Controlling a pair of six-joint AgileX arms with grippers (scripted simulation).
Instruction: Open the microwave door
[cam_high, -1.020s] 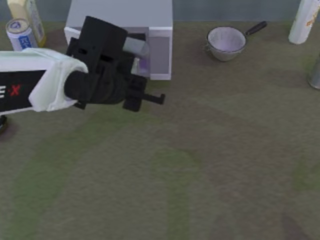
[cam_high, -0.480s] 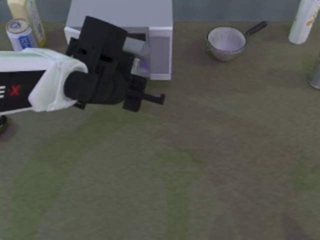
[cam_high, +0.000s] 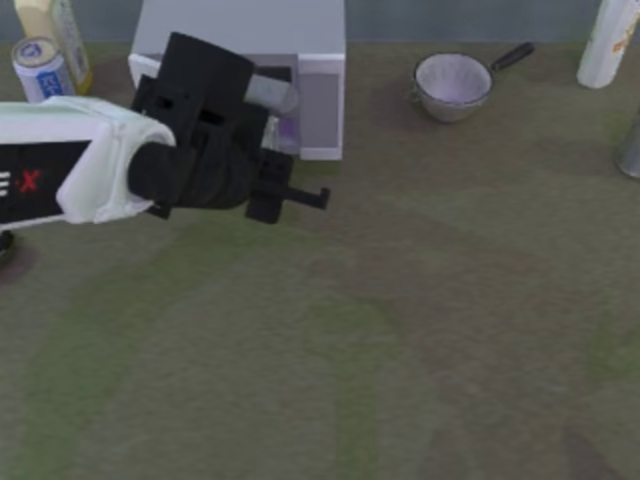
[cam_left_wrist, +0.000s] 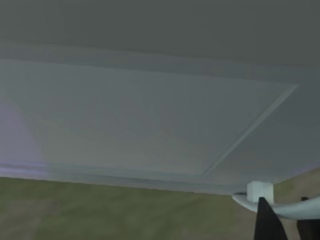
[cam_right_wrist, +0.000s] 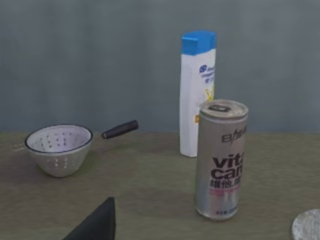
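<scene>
The silver-grey microwave (cam_high: 240, 25) stands at the back left of the table. My left arm lies across its front, so the top view hides most of the microwave door. A strip of purple interior (cam_high: 285, 130) shows beside the wrist. In the left wrist view the microwave door (cam_left_wrist: 150, 115) fills the picture, its grey window close up. My left gripper (cam_high: 300, 195) (cam_left_wrist: 290, 222) is shut on the door's white handle (cam_left_wrist: 260, 191), one dark fingertip on each side of the strip. My right gripper (cam_right_wrist: 102, 220) is outside the top view, low over the table's right side.
A white colander (cam_high: 452, 85) (cam_right_wrist: 59, 147) with a black handle sits right of the microwave. A shampoo bottle (cam_high: 610, 40) (cam_right_wrist: 196, 95) and a silver can (cam_high: 632, 145) (cam_right_wrist: 220, 160) stand at the far right. A blue-white can (cam_high: 40, 68) and a yellow bottle (cam_high: 55, 30) stand at the back left.
</scene>
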